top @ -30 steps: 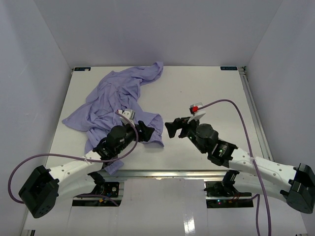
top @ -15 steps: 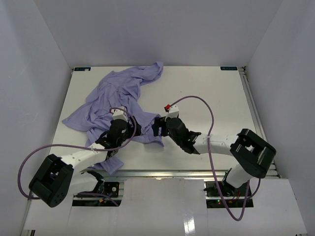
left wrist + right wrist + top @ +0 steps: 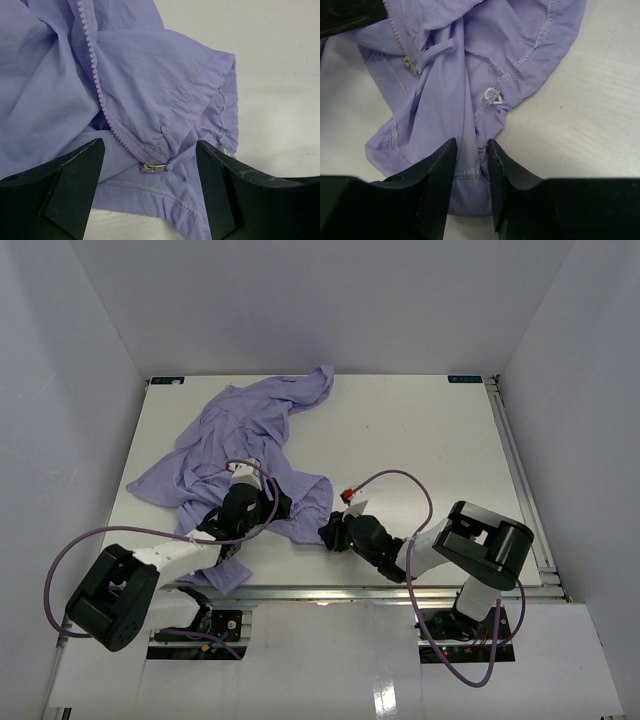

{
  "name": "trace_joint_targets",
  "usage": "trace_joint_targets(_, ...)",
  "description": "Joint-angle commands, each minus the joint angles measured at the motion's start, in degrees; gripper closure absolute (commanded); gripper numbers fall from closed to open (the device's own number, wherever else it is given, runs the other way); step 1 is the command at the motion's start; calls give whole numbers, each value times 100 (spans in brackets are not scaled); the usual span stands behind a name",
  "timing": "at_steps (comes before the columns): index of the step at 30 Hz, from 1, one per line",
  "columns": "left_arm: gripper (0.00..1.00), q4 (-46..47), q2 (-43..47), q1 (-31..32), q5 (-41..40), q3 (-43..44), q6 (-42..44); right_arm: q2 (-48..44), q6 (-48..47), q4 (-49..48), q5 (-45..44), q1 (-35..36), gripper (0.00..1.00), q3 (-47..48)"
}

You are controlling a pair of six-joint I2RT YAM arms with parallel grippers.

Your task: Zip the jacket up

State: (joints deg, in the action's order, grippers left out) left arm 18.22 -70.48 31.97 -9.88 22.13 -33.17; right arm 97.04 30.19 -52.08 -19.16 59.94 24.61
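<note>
The lavender jacket (image 3: 250,430) lies crumpled on the left half of the white table (image 3: 430,430). My left gripper (image 3: 283,506) hovers open over its lower corner. In the left wrist view the gripper (image 3: 149,146) straddles the metal zip slider (image 3: 152,167) at the bottom of the zip teeth (image 3: 92,65), without touching it. My right gripper (image 3: 326,533) is at the jacket's near hem. In the right wrist view its jaws (image 3: 470,145) stand narrow with a fold of the hem (image 3: 470,172) pinched between them. The slider (image 3: 408,62) and its fabric pull (image 3: 437,51) lie to the upper left.
A small clear cord loop (image 3: 492,94) sits on the hem just ahead of the right fingers. Purple cables (image 3: 400,480) arc over the table near both arms. Grey walls (image 3: 70,390) close the table in, and its metal front rail (image 3: 330,590) runs under the arms.
The right arm swung left and down to the jacket's near hem, and its jaws narrowed from wide open onto the fabric. The left gripper moved down over the zip end and stayed open.
</note>
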Motion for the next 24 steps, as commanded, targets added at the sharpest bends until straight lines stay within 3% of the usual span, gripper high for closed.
trace_joint_targets(1, 16, 191, -235, -65, 229, 123, 83, 169, 80, -995, -242, 326, 65, -395)
trace_joint_targets(7, 20, 100, -506, -149, 270, 259, 76, 204, -22, -1179, -533, 576, 68, -588)
trace_joint_targets(15, 54, 423, -469, -208, 664, 162, 151, 201, -30, -1313, -545, 624, 67, -711)
trace_joint_targets(17, 64, 595, -388, -217, 866, 66, 174, 179, -116, -1299, -489, 626, 65, -689)
trace_joint_targets(24, 78, 1347, 233, -217, 1766, -371, 373, -491, -385, -349, -547, 633, 46, -492)
